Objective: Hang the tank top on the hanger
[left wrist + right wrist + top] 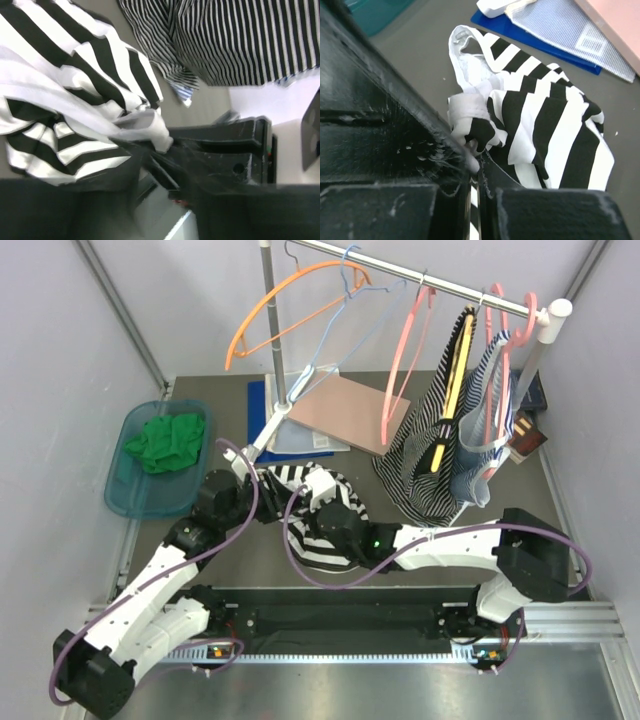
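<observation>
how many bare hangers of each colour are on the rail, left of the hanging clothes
orange hanger: 1
light-blue hanger: 1
pink hanger: 1
total: 3

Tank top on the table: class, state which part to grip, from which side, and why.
Probably the white-edged strap loop of the tank top, from above: it is raised and open, right beside the bunched folds.
</observation>
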Robot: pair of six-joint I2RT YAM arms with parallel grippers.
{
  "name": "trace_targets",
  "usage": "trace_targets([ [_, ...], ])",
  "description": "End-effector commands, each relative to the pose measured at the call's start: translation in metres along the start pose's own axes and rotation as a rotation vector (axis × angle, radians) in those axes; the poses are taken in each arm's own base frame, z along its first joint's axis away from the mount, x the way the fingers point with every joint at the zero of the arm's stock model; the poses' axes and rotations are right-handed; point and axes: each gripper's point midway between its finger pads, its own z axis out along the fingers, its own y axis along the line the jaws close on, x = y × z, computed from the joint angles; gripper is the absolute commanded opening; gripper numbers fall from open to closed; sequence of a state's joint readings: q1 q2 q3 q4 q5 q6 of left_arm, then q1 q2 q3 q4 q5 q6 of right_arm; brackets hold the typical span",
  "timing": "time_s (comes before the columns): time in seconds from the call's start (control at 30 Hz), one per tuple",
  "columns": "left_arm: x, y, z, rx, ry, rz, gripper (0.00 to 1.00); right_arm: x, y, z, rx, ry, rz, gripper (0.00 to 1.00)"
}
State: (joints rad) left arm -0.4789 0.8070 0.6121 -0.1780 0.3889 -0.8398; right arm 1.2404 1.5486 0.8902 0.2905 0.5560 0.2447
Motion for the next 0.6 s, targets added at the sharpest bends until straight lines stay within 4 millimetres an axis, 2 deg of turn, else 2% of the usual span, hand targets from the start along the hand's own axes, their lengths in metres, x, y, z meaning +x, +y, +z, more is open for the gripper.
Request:
trace_targets([
  [0.0,-0.006,-0.004,0.003,0.028,-0.034,0.031,0.62,-0.003,-0.004,-0.005,-0.008,-0.016,0.038,0.00],
  [0.1,-0.017,0.006,0.004,-0.045,-0.069,0.081,0.78,0.009,-0.013,-0.015,0.006,0.023,0.044,0.00],
  [0.13,-0.017,0.014,0.003,-0.090,-0.066,0.090,0.80,0.020,-0.017,-0.020,0.015,0.046,0.051,0.00],
  [0.2,-0.032,0.024,0.000,-0.166,-0.126,0.143,0.83,0.027,-0.026,-0.031,0.026,0.070,0.057,0.00],
  [0.23,-0.035,0.031,-0.001,-0.205,-0.138,0.153,0.83,0.038,-0.032,-0.037,0.039,0.093,0.066,0.00],
  [0.27,-0.038,0.038,-0.001,-0.239,-0.155,0.167,0.84,0.040,-0.037,-0.044,0.047,0.106,0.070,0.00],
  [0.3,-0.042,0.056,-0.002,-0.315,-0.191,0.170,0.84,0.044,-0.041,-0.049,0.056,0.116,0.074,0.00],
  [0.33,-0.042,0.062,-0.002,-0.335,-0.194,0.171,0.83,0.054,-0.048,-0.054,0.074,0.132,0.084,0.00],
  [0.37,-0.040,0.079,-0.001,-0.396,-0.198,0.171,0.83,0.054,-0.053,-0.062,0.079,0.139,0.088,0.00],
  [0.43,-0.039,0.098,0.002,-0.471,-0.200,0.172,0.82,0.063,-0.061,-0.070,0.096,0.154,0.097,0.00],
  [0.5,-0.037,0.115,0.003,-0.535,-0.197,0.183,0.80,0.062,-0.065,-0.077,0.106,0.152,0.115,0.00],
  [0.53,-0.035,0.123,0.006,-0.567,-0.180,0.187,0.79,0.068,-0.071,-0.081,0.122,0.169,0.104,0.00],
  [0.57,-0.035,0.126,0.007,-0.582,-0.169,0.195,0.79,0.068,-0.073,-0.084,0.129,0.171,0.105,0.00],
])
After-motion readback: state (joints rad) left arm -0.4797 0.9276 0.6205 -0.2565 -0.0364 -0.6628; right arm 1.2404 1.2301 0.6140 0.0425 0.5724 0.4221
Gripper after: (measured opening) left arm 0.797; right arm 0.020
